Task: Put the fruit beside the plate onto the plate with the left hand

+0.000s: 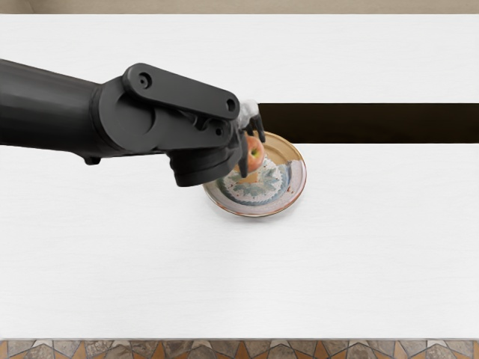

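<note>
The white table point(359, 247) carries a patterned plate point(294, 196) near its middle, just below a dark gap point(374, 122) running to the right edge. The left hand point(221, 153) reaches over the plate's far rim, fingers point(244, 158) closed around the apple point(257, 155). The fruit is held above the dish, probably so it can be let go there.

Bright, even lighting; crisp, sharply focused render
</note>
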